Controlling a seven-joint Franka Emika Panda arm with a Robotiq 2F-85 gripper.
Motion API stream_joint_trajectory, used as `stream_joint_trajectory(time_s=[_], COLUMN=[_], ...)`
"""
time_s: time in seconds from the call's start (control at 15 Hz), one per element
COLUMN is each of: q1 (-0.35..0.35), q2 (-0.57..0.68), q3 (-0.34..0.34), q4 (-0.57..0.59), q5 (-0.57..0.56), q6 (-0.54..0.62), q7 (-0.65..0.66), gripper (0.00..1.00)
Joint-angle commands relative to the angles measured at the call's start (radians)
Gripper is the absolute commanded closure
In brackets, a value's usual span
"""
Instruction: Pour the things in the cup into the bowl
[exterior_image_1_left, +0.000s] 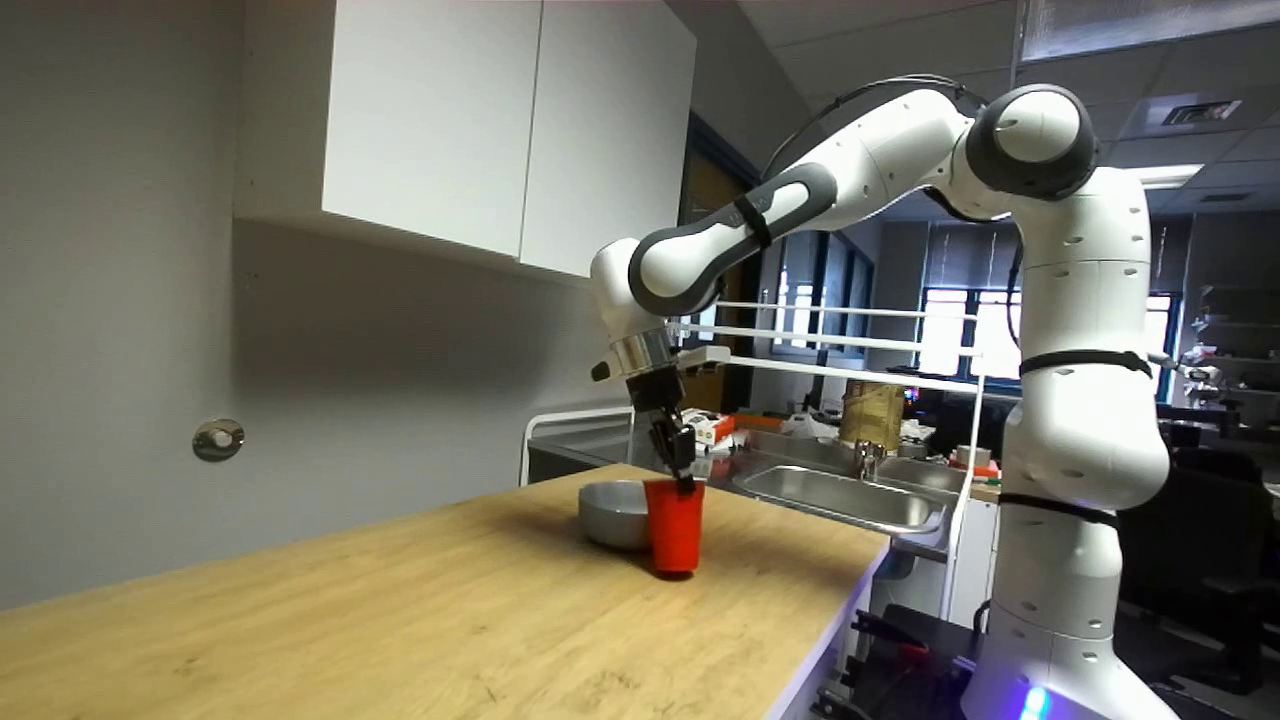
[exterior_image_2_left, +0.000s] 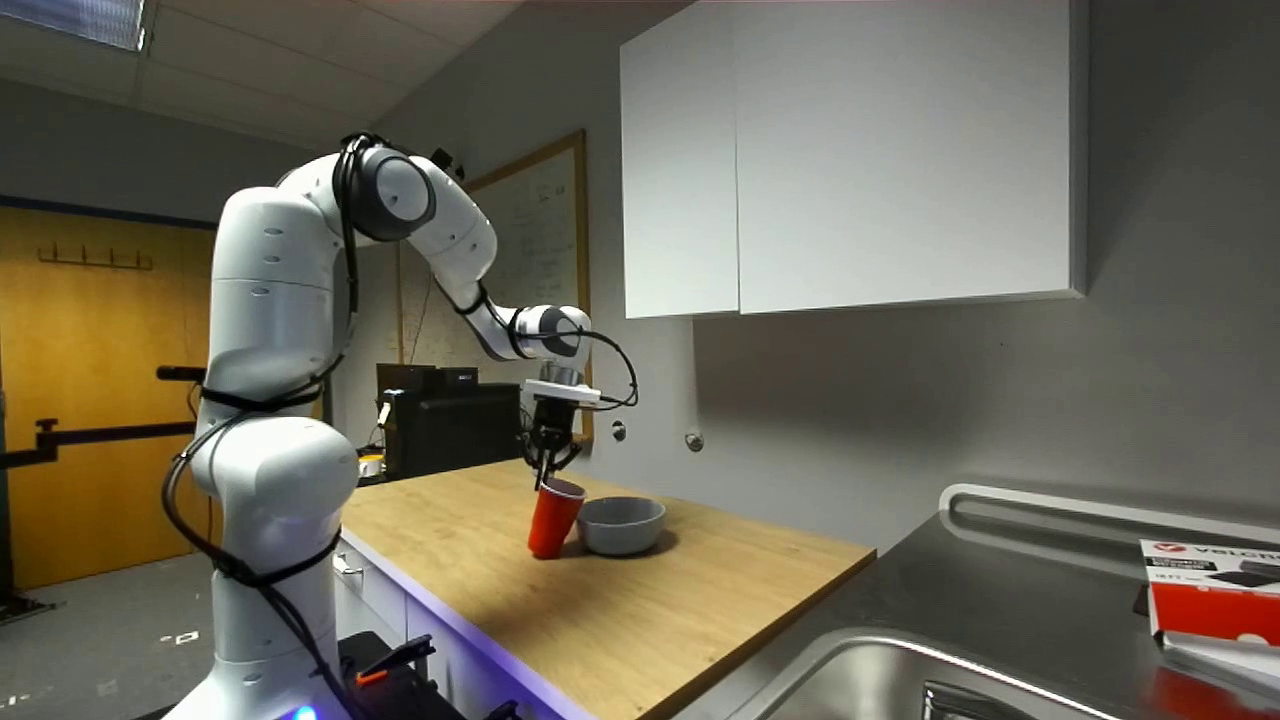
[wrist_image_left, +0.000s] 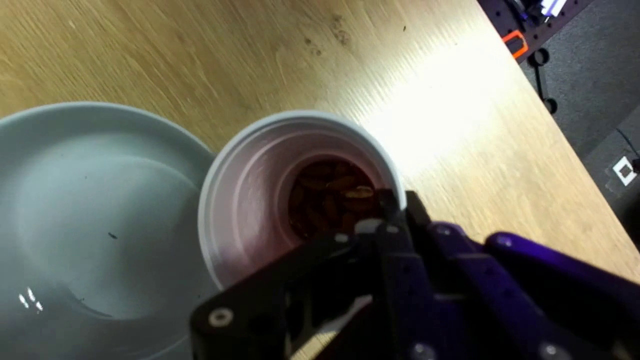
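The cup (exterior_image_2_left: 553, 522) is just beside the bowl (exterior_image_2_left: 621, 532), leaning a little so that its mouth tips that way. Brown pieces (wrist_image_left: 330, 192) lie at the cup's bottom in the wrist view. I can't tell whether its base touches the table (exterior_image_1_left: 400, 610) or hangs just above, nor whether cup and bowl touch; from above, the cup's rim covers a bit of the bowl's edge. The gripper (wrist_image_left: 403, 204) is clamped on the cup's rim, on the side away from the bowl, one finger inside the mouth and the other outside. The bowl sits upright on the table, wider and lower than the cup, a small dark fleck (wrist_image_left: 112, 235) inside it.

The white arm (exterior_image_1_left: 1080, 440) stands past the table's edge and reaches up, over and down to the cup; a blue light (exterior_image_1_left: 1035, 701) glows at its base. Above the table a white cupboard (exterior_image_1_left: 430, 120) hangs on the grey wall (exterior_image_1_left: 120, 300), which has a round metal fitting (exterior_image_1_left: 218, 440) in it. Off the table's end is a steel sink (exterior_image_1_left: 840, 497), and in an exterior view a red and white box (exterior_image_2_left: 1215, 610) lies on the dark counter (exterior_image_2_left: 1040, 590) next to it. Farther back I see a whiteboard (exterior_image_2_left: 540, 230), and across the room a wooden door (exterior_image_2_left: 100, 330).
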Motion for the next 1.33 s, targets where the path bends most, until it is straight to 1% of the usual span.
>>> stream_joint_trajectory(time_s=[0.0, 0.2, 0.4, 0.67, 0.73, 0.87, 1.0, 1.07, 1.27], q1=[-0.026, -0.033, -0.025, -0.019, -0.02, -0.029, -0.054, -0.05, -0.064], q2=[-0.039, -0.072, -0.109, -0.159, -0.157, -0.171, -0.152, -0.15, -0.085], q3=[-0.023, -0.029, -0.032, -0.044, -0.05, -0.071, -0.115, -0.118, -0.143], q4=[-0.014, -0.001, 0.018, 0.044, 0.034, 0.046, 0.088, 0.115, 0.203], q5=[0.03, 0.074, 0.132, 0.156, 0.161, 0.173, 0.169, 0.178, 0.208], q6=[0.005, -0.017, -0.057, -0.094, -0.064, -0.045, -0.025, -0.022, -0.005], q7=[-0.104, -0.186, -0.253, -0.324, -0.351, -0.432, -0.545, -0.57, -0.674], gripper=[0.97, 0.97, 0.97, 0.97, 0.97, 0.97, 0.97, 0.97, 0.97])
